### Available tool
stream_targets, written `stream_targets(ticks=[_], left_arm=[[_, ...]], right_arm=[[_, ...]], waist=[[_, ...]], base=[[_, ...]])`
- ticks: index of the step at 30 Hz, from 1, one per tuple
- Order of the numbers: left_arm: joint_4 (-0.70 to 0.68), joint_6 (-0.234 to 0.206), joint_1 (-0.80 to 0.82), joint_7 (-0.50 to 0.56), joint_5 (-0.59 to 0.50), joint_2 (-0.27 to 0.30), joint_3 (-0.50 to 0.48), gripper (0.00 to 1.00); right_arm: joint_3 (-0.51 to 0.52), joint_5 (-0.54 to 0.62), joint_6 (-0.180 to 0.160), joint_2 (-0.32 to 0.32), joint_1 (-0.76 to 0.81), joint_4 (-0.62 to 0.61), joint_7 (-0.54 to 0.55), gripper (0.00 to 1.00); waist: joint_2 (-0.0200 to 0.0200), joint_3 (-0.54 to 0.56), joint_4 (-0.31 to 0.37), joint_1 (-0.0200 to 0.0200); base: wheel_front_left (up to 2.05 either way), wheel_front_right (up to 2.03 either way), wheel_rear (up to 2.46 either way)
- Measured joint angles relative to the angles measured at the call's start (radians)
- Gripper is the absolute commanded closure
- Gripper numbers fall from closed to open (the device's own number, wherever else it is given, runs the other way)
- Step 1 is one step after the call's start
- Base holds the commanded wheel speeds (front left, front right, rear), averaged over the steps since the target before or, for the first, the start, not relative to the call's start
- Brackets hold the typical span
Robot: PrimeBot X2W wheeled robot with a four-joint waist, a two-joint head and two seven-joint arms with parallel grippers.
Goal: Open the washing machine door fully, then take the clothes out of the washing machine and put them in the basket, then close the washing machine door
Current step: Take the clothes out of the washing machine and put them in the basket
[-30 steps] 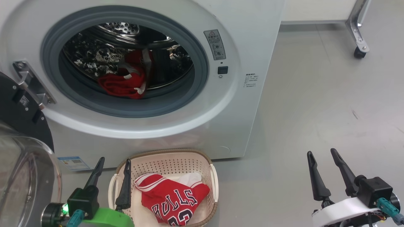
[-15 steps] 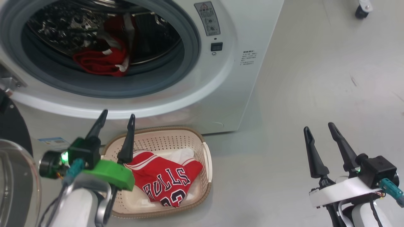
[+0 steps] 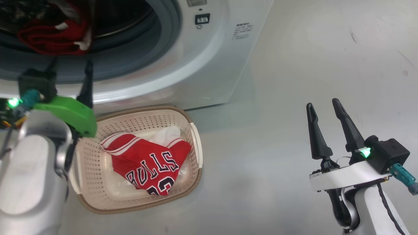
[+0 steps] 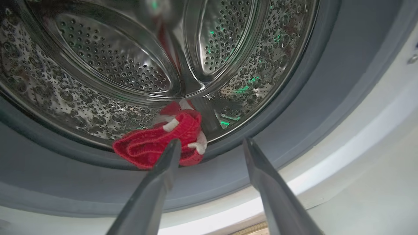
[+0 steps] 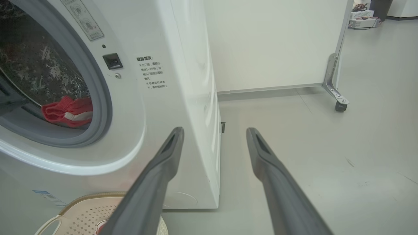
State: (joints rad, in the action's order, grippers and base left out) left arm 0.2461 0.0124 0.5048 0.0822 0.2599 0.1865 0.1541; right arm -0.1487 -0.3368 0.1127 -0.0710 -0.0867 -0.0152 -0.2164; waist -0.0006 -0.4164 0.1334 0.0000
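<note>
1. Lying bunched at the front lip of the drum (image 4: 114,65), the red shorts (image 4: 153,150) are sitting just beyond the left fingers (image 4: 163,169). One tip is overlapping the cloth's edge and the other is crossing the grey seal (image 4: 294,114). Whether either tip is touching cannot be told.
2. The left fingers are standing spread apart and gripping nothing.
3. The right fingers (image 5: 169,153) are likewise hanging spread and empty over the floor (image 3: 294,65), well to the right of the washer (image 3: 183,65).
4. The head view is showing the jersey (image 3: 147,160) lying crumpled in the basket (image 3: 196,143), which is standing on the floor close against the washer's front.
5. The right wrist view is adding a pale wall panel's caster (image 5: 340,106), and only part of the basket, with its far rim.
</note>
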Motion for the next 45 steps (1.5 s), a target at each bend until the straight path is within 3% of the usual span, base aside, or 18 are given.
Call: stream_targets(ticks=[19, 31, 32, 33, 34, 35, 45], left_arm=[[0.201, 0.009, 0.318, 0.202, -0.014, 0.148, -0.07, 0.0], [0.325, -0.03, 0.396, 0.308, -0.123, 0.197, -0.023, 0.0], [0.336, -0.034, 0.4, 0.321, -0.125, 0.197, -0.021, 0.02], [0.359, -0.035, 0.401, 0.344, -0.125, 0.196, -0.016, 0.52], [0.366, -0.037, 0.402, 0.352, -0.126, 0.196, -0.012, 0.85], [0.374, -0.038, 0.403, 0.363, -0.127, 0.194, -0.01, 1.0], [0.399, -0.044, 0.438, 0.372, -0.127, 0.167, 0.0, 1.0]], right_arm=[[-0.044, -0.06, 0.004, 0.021, -0.112, 0.102, -0.028, 0.0], [-0.042, -0.078, 0.009, 0.023, -0.139, 0.143, -0.031, 0.0], [-0.043, -0.078, 0.009, 0.024, -0.141, 0.146, -0.032, 0.0], [-0.042, -0.078, 0.009, 0.024, -0.141, 0.151, -0.036, 0.0], [-0.042, -0.078, 0.009, 0.024, -0.142, 0.151, -0.036, 0.0], [-0.041, -0.078, 0.009, 0.024, -0.145, 0.151, -0.036, 0.0], [-0.016, -0.078, 0.009, 0.025, -0.161, 0.15, -0.036, 0.0]], waist=[[0.0, -0.167, 0.177, 0.0001], [0.0, -0.185, 0.197, 0.0001], [0.0, -0.184, 0.196, 0.0001], [0.0, -0.182, 0.195, 0.0001], [0.0, -0.181, 0.194, 0.0001], [0.0, -0.18, 0.194, 0.0001], [0.0, -0.17, 0.188, 0.0001]], base=[[0.0, 0.0, 0.0], [0.0, 0.0, 0.0], [0.0, 0.0, 0.0], [0.0, 0.0, 0.0], [0.0, 0.0, 0.0], [0.0, 0.0, 0.0], [0.0, 0.0, 0.0]])
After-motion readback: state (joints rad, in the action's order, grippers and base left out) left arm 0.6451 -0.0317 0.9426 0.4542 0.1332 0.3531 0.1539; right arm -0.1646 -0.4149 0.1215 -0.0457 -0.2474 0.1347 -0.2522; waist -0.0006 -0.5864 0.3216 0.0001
